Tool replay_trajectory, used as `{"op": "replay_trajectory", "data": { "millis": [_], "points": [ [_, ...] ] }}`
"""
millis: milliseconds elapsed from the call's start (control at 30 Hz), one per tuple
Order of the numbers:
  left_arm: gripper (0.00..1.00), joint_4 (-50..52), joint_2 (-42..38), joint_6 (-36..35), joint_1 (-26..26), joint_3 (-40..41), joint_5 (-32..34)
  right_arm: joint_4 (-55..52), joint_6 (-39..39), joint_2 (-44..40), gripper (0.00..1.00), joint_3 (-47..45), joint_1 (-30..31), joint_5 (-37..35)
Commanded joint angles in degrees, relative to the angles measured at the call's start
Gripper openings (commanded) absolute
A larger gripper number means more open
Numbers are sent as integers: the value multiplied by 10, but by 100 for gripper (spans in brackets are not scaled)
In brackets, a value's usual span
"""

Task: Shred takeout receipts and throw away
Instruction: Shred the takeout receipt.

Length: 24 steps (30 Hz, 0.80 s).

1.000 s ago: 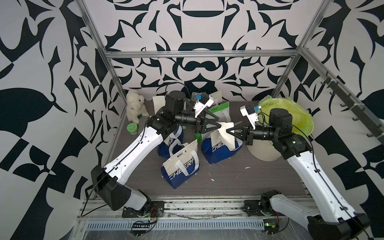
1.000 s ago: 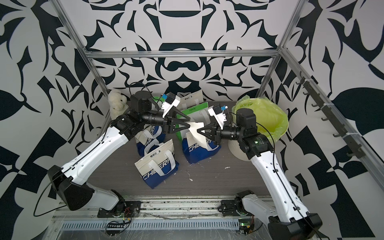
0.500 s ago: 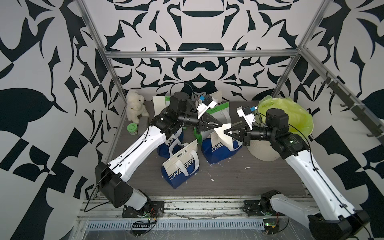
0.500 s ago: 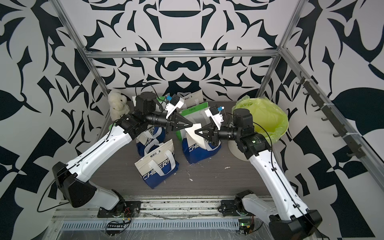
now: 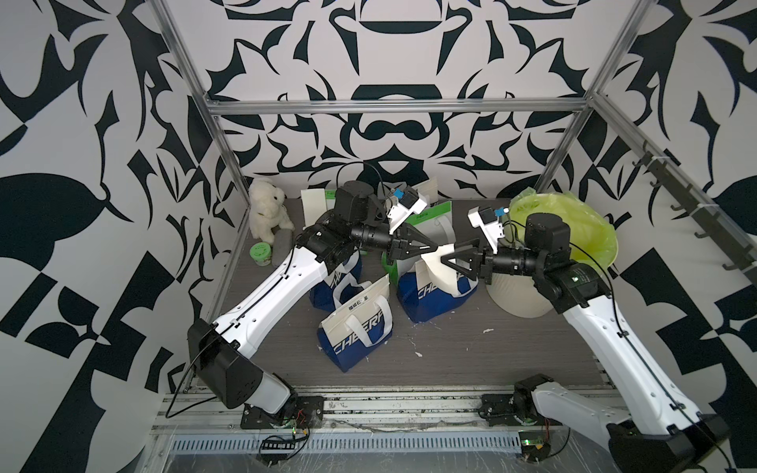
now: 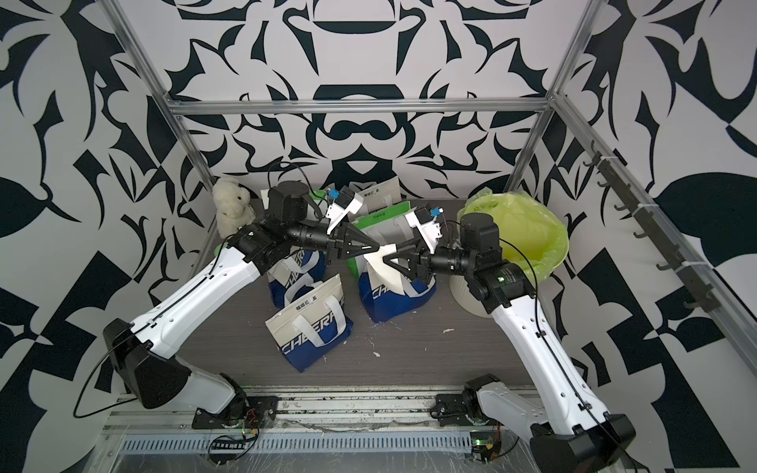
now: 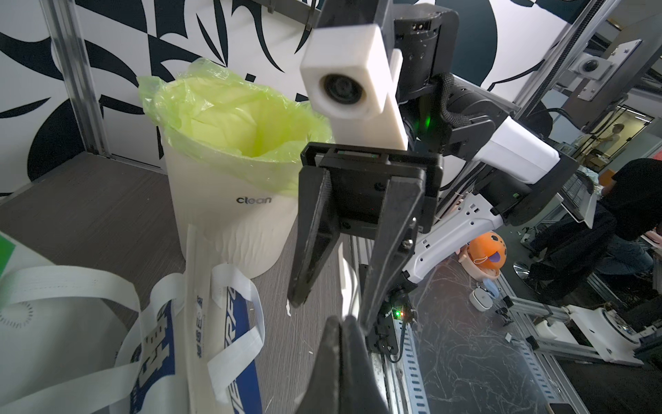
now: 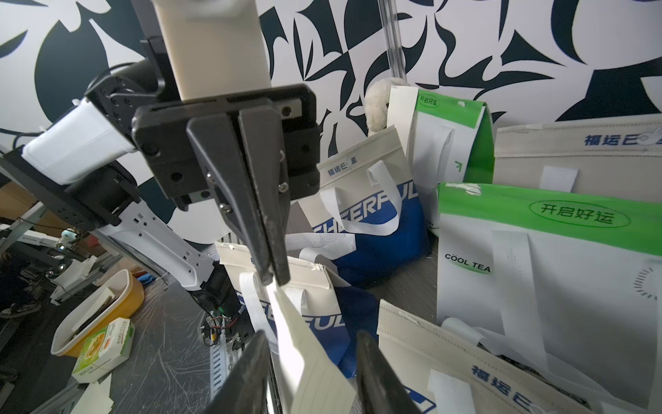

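A cream-white takeout receipt (image 5: 440, 272) (image 6: 387, 272) hangs in the air above a blue-and-white bag (image 5: 430, 295). My left gripper (image 5: 435, 248) (image 6: 377, 248) is shut on its upper corner; in the right wrist view those closed fingertips (image 8: 274, 276) pinch the top of the receipt (image 8: 315, 362). My right gripper (image 5: 448, 260) (image 6: 387, 260) (image 8: 310, 335) is open, its fingers standing on either side of the slip without touching it. In the left wrist view my left gripper (image 7: 342, 320) shows shut, facing the open right gripper (image 7: 331, 312).
A white bin with a green liner (image 5: 573, 237) (image 7: 222, 215) stands just behind the right arm. More blue-and-white bags (image 5: 356, 327) and green-and-white bags (image 8: 537, 272) crowd the middle. Another cream slip (image 5: 313, 204), a plush toy (image 5: 266, 209) and a green jar (image 5: 261, 254) are at the back left.
My left gripper moved in and shut on the receipt's corner. My right gripper, which held the receipt before, has opened and let it go.
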<state>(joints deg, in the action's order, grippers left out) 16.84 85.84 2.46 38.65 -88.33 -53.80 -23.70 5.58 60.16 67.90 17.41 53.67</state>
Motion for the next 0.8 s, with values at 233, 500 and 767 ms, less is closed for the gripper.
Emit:
{"op": "replay_trajectory", "data": {
  "millis": [233,500,767],
  "points": [
    [0,36,10,-28,5,-26,14,52,38,7,22,45,2,25],
    [0,32,11,-33,6,-26,23,48,53,16,16,48,6,16],
    [0,-54,-23,-13,6,22,64,-65,76,66,0,103,10,-80]
  ]
}}
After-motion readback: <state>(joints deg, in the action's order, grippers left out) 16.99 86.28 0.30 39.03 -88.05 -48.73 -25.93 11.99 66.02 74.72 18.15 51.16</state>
